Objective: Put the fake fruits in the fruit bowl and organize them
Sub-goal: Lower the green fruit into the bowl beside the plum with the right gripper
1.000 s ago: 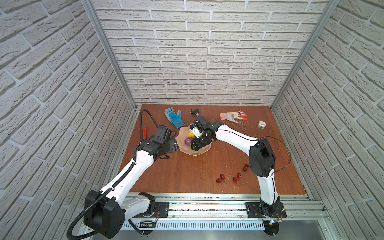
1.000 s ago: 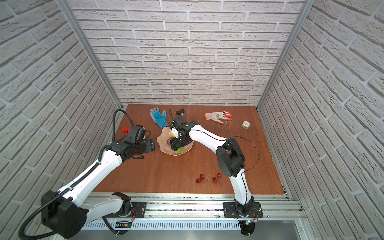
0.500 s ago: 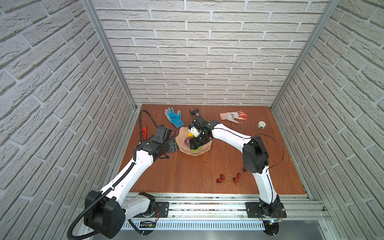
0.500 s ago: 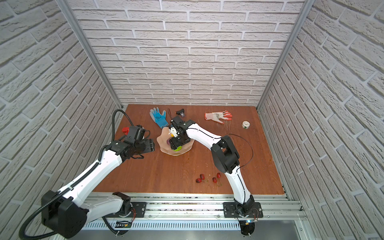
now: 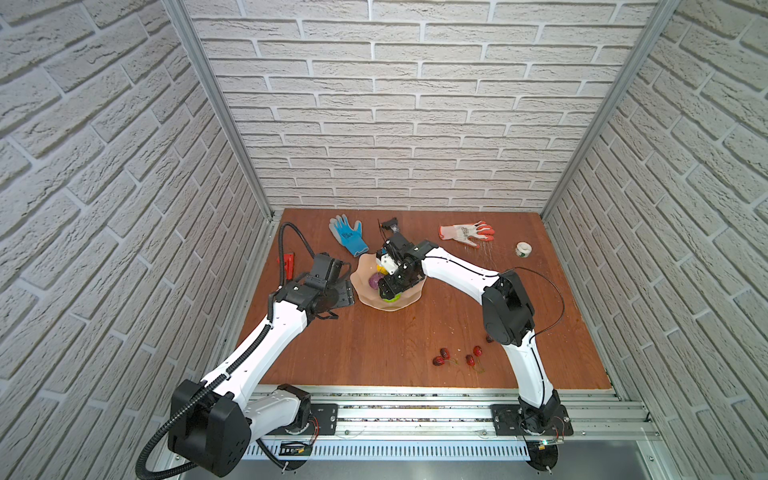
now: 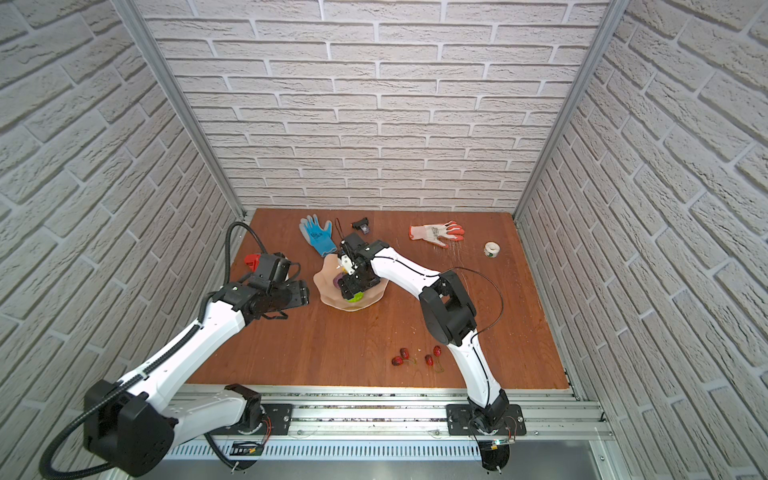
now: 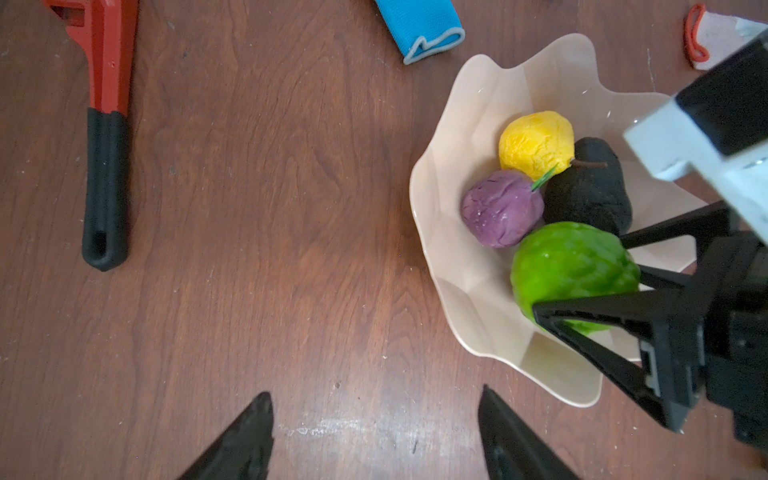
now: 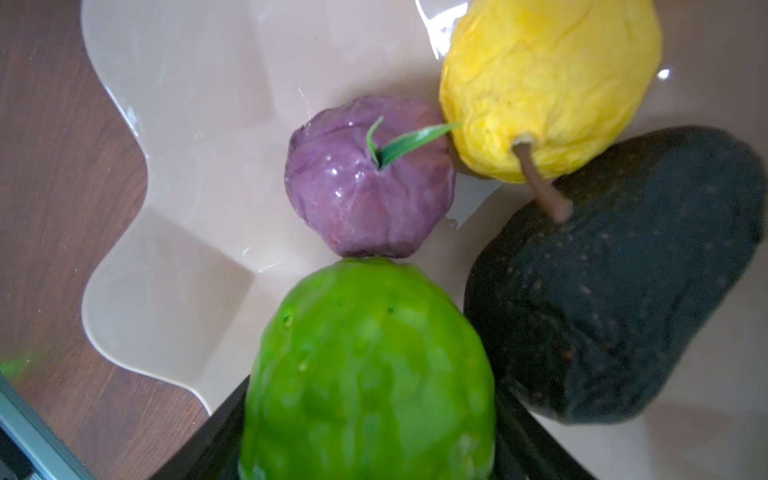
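Your right fingers (image 7: 623, 307) grasp the green ball (image 7: 569, 262) between them in the fruit bowl (image 7: 449, 174); left fingers (image 7: 245, 440) spread, empty; only top views show cherries (image 5: 445, 353) on the desk (image 5: 374, 340)

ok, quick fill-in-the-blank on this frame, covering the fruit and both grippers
1. The bumpy fruit held by the right gripper is coloured ___.
2. Only the ___ lie on the table, outside the fruit bowl.
3. The left gripper is ___, with nothing between its jaws.
Missing: green; cherries; open.
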Robot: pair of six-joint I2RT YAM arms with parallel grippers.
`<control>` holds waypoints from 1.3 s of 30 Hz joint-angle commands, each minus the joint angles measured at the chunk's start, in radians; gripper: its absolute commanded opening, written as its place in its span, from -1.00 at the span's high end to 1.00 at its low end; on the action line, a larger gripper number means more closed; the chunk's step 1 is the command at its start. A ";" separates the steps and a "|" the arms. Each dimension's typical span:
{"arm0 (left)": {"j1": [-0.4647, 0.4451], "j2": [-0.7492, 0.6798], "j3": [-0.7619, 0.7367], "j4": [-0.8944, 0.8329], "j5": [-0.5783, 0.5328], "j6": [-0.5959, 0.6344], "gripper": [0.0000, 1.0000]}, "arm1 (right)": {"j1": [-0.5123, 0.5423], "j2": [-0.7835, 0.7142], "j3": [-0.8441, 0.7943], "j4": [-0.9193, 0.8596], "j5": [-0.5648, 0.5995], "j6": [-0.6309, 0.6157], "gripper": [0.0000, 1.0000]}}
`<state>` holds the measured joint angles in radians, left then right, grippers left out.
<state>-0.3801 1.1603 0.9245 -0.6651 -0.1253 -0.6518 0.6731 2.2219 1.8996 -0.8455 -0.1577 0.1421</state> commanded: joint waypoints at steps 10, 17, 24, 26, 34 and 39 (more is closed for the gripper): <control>0.009 0.014 -0.006 0.036 0.021 -0.026 -0.54 | 0.001 -0.004 0.001 0.077 0.033 0.013 -0.42; 0.009 0.018 0.008 0.025 0.028 -0.026 -0.54 | 0.006 -0.012 0.003 0.080 0.036 0.007 -0.59; 0.008 0.013 0.016 0.018 0.033 -0.032 -0.54 | 0.014 -0.050 -0.026 0.095 0.042 0.004 -0.87; 0.008 0.016 0.020 0.018 0.036 -0.032 -0.54 | 0.017 -0.063 -0.029 0.096 0.049 0.003 -0.87; 0.006 0.023 0.026 0.019 0.044 -0.038 -0.54 | 0.018 -0.137 -0.029 0.093 0.059 0.000 -0.85; -0.001 0.031 0.000 0.075 0.079 -0.076 -0.53 | 0.017 -0.202 -0.064 0.123 0.089 -0.019 -0.82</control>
<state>-0.3798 1.1824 0.9264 -0.6483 -0.0700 -0.6971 0.6842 2.0960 1.8580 -0.7616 -0.0937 0.1406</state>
